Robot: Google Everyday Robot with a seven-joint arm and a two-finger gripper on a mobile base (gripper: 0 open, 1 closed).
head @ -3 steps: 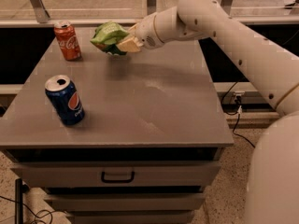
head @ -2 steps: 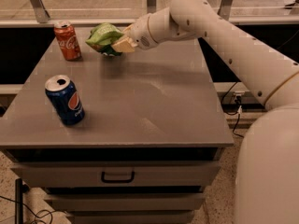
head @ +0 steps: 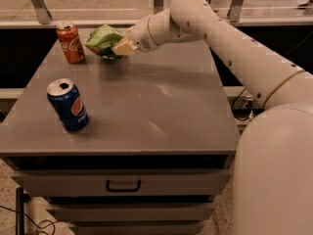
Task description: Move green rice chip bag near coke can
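The green rice chip bag (head: 103, 39) is a crinkly light-green bag held at the far left of the grey tabletop, just right of the coke can (head: 70, 43). The coke can is red with white script and stands upright at the table's back left corner. My gripper (head: 119, 46) reaches in from the right on the white arm and is shut on the bag's right side. The bag sits low over the table, a small gap from the can.
A blue Pepsi can (head: 68, 105) stands upright at the front left of the table (head: 161, 106). The table has drawers with a handle (head: 123, 185) below. A railing and glass run behind the table. My white base fills the right side.
My gripper has carried the green bag leftward, closer to the coke can. Both cans have stayed put.
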